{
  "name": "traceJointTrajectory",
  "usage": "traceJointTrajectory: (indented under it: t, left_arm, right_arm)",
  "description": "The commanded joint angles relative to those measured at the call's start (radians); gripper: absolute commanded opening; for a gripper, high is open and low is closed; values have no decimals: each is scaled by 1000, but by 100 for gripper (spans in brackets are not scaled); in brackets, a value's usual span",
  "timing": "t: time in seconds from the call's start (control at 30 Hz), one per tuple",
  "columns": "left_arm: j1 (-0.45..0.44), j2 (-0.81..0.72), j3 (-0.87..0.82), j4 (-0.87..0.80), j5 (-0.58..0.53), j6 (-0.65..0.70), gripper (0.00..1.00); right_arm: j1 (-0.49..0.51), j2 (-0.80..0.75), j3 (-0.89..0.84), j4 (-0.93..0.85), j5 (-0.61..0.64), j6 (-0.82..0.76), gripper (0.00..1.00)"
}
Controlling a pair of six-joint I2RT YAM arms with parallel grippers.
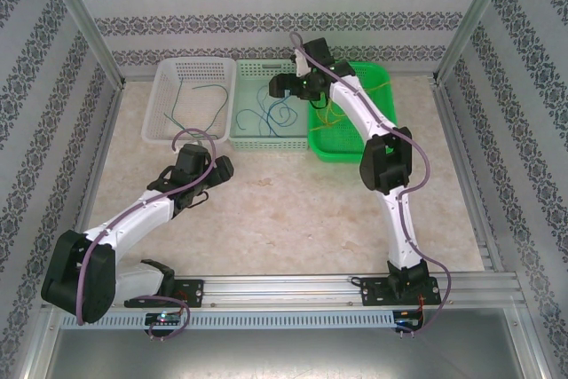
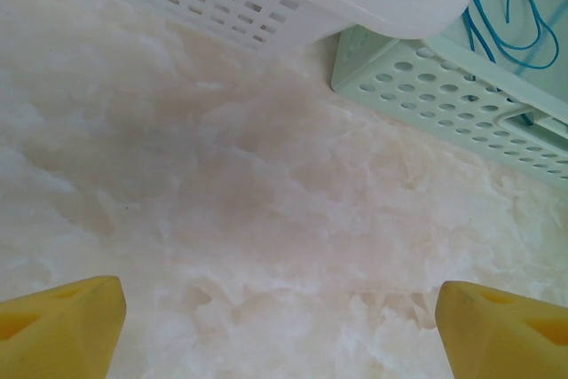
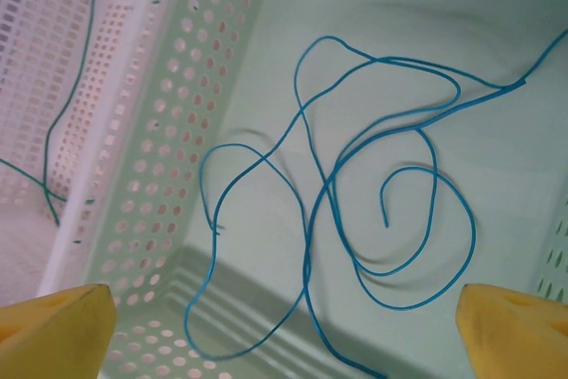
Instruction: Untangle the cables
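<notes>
My right claw (image 3: pixel 284 330) hangs wide and empty above blue cables (image 3: pixel 355 184) coiled in the pale green basket (image 3: pixel 200 122). To its left, the white basket (image 3: pixel 124 59) holds a dark green cable (image 3: pixel 67 104). My left claw (image 2: pixel 284 317) gapes wide over the table (image 2: pixel 222 175).

– How many baskets?
– Three: one white basket (image 1: pixel 160 102), one pale green basket (image 1: pixel 266 142), one bright green basket (image 1: pixel 342 153).
– Cables?
– Three colours: blue cables (image 3: pixel 382 61), dark green cables (image 3: pixel 84 55), yellow cables (image 1: pixel 331 116). The loops overlap, so I cannot count strands.
– Grippers?
– My two: left gripper (image 1: pixel 222 168), right gripper (image 1: pixel 275 88).
</notes>
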Motion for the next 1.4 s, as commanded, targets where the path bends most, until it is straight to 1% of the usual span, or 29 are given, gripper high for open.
traceJointTrajectory:
  t: [0.0, 0.1, 0.2, 0.33, 0.43, 0.5, 0.63, 0.73, 0.8, 0.87, 0.9, 0.97, 1.0, 1.07, 1.1, 1.2, 1.37]
  left_arm:
    - [5, -13, 11, -17, -17, -17, 92]
    - [6, -25, 14, -40, -35, -18, 93]
    - [5, -37, 13, -53, -56, -16, 95]
    - [7, -52, 9, -35, -61, -7, 97]
    - [8, -74, 12, -39, -85, -7, 98]
    - [10, -96, 14, -52, -106, -2, 98]
    - [14, -164, -3, -96, -155, 22, 100]
    - [21, -228, -36, -98, -178, 37, 100]
    - [22, -266, -67, -69, -187, 43, 100]
    - [25, -292, -93, -28, -197, 42, 100]
    - [24, -296, -99, -13, -200, 44, 100]
    - [26, -290, -95, 7, -210, 55, 100]
    - [26, -284, -90, 12, -219, 65, 100]
    - [28, -270, -72, 20, -238, 111, 100]
    - [27, -270, -69, 25, -243, 134, 100]
    - [27, -287, -72, 39, -274, 173, 100]
    - [30, -330, -77, 31, -314, 248, 100]
  right_arm:
    - [2, -118, -22, -44, -16, -28, 98]
    - [4, -214, -130, -30, -1, -45, 98]
    - [4, -320, -276, 9, 27, -64, 98]
    - [12, -433, -401, 37, 18, -91, 98]
    - [37, -559, -558, 132, 45, -131, 98]
    - [54, -663, -696, 222, 102, -166, 98]
    - [59, -892, -1012, 366, 354, -251, 98]
    - [30, -1082, -1278, 491, 507, -331, 98]
    - [-2, -1187, -1437, 582, 592, -367, 98]
    - [-68, -1282, -1621, 685, 645, -368, 98]
    - [-104, -1320, -1685, 729, 651, -358, 98]
    - [-189, -1380, -1834, 877, 638, -328, 98]
    - [-216, -1394, -1893, 956, 626, -323, 98]
    - [-261, -1393, -2015, 1168, 599, -321, 98]
    - [-277, -1379, -2046, 1231, 588, -311, 98]
    - [-314, -1277, -2021, 1285, 550, -278, 98]
    - [-324, -1067, -2003, 1475, 536, -266, 98]
